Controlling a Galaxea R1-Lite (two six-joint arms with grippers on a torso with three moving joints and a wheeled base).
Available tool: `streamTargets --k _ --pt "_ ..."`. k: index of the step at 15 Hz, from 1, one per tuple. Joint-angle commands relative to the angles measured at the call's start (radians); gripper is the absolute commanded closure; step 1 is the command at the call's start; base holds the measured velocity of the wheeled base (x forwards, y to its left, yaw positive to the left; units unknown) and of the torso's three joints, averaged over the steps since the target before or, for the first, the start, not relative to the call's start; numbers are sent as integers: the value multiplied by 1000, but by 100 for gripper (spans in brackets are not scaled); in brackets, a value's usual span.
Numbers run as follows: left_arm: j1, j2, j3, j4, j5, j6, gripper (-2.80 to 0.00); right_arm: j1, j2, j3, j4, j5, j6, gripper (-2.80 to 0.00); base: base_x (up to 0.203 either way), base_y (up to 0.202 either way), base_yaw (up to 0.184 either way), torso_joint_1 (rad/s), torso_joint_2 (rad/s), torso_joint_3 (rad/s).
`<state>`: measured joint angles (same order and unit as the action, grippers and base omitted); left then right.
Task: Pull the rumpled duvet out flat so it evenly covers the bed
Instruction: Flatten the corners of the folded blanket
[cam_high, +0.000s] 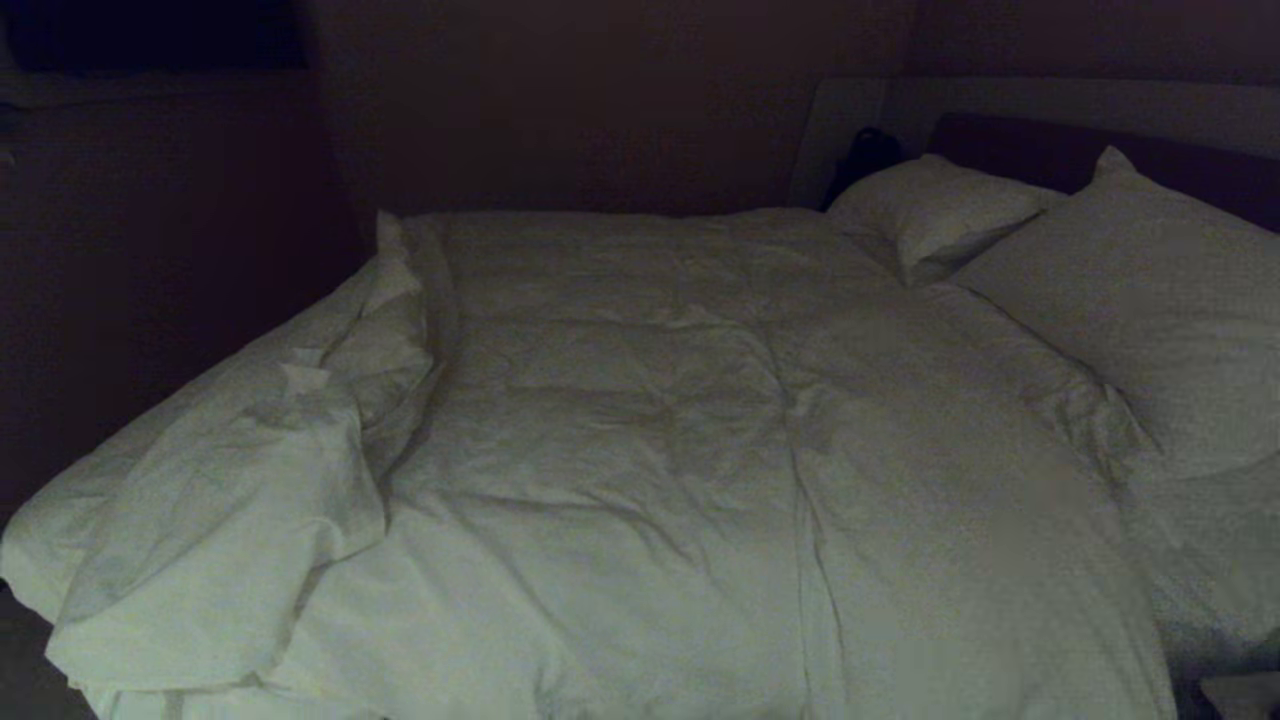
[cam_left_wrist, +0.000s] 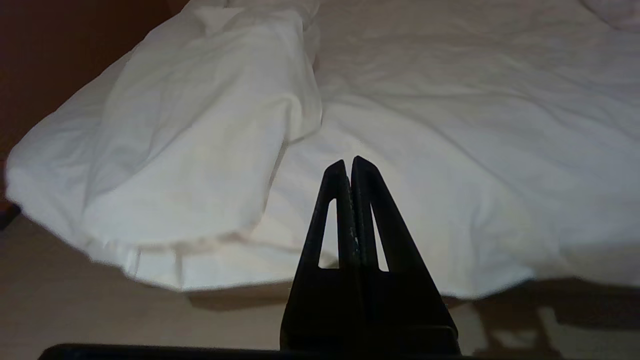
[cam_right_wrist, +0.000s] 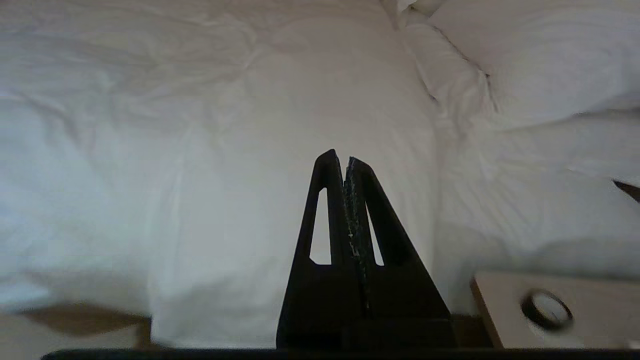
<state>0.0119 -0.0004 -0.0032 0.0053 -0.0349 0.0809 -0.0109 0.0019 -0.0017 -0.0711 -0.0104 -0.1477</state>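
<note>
The white duvet (cam_high: 700, 450) lies across the bed (cam_high: 1100, 110), creased, with its left end folded back into a rumpled heap (cam_high: 300, 460). That folded heap (cam_left_wrist: 200, 130) hangs over the bed's near corner in the left wrist view. My left gripper (cam_left_wrist: 348, 162) is shut and empty, held off the bed's side above the floor. My right gripper (cam_right_wrist: 339, 157) is also shut and empty, facing the flat part of the duvet (cam_right_wrist: 200, 150). Neither arm shows in the head view.
Two white pillows (cam_high: 940, 215) (cam_high: 1150, 300) lean at the dark headboard on the right. A pale bedside table (cam_right_wrist: 565, 310) with a round dark-rimmed object (cam_right_wrist: 546, 310) stands by the bed's side. Pale floor (cam_left_wrist: 100, 315) lies below the left corner. A dark wall runs along the left.
</note>
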Motion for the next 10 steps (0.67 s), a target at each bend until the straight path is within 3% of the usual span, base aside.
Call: streamTargets --k 1,7,10 --pt "0 0 0 1 1 0 0 0 1 0 -1 0 -1 0 -194 0 1 2 2 2" --pt "0 0 0 0 0 0 0 0 1 0 -1 0 -4 0 -191 0 0 1 2 2" --pt "0 0 0 1 0 7 0 0 1 0 6 20 -3 0 -33 0 0 1 1 1"
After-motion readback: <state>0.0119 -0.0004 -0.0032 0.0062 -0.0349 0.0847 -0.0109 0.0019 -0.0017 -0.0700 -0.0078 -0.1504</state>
